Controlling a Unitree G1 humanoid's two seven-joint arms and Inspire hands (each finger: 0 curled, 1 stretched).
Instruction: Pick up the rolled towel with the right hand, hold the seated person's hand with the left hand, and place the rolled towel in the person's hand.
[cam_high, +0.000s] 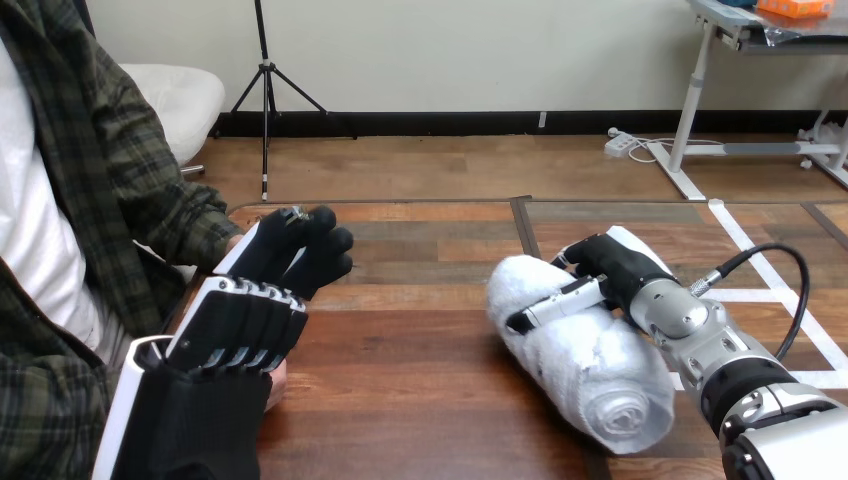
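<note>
Looking down from the head view, the robot's right hand (615, 268) comes in from the lower right on its silver forearm and sits against the far end of the rolled towel (590, 360). Its fingers (555, 303) are curled across the top of the roll, with the black palm pressed to the towel's right side, so the hand is closed round the towel. The towel is white and thick. It lies at a slant over the right-middle of the wooden table (420, 380), with its spiral end toward the near edge and its other end under the hand. Whether it rests on the wood or is raised just off it cannot be told.

At the left, the robot's left hand (215, 360) rises from the bottom edge with its back to the camera, over the table's left side. The person's hand (300, 250), bare and mostly hidden, sits just beyond it, and the two overlap at the robot hand's top. Whether the left hand has hold of the person's hand cannot be told, but the left hand is mostly open. The towel lies well apart from both of these hands.
</note>
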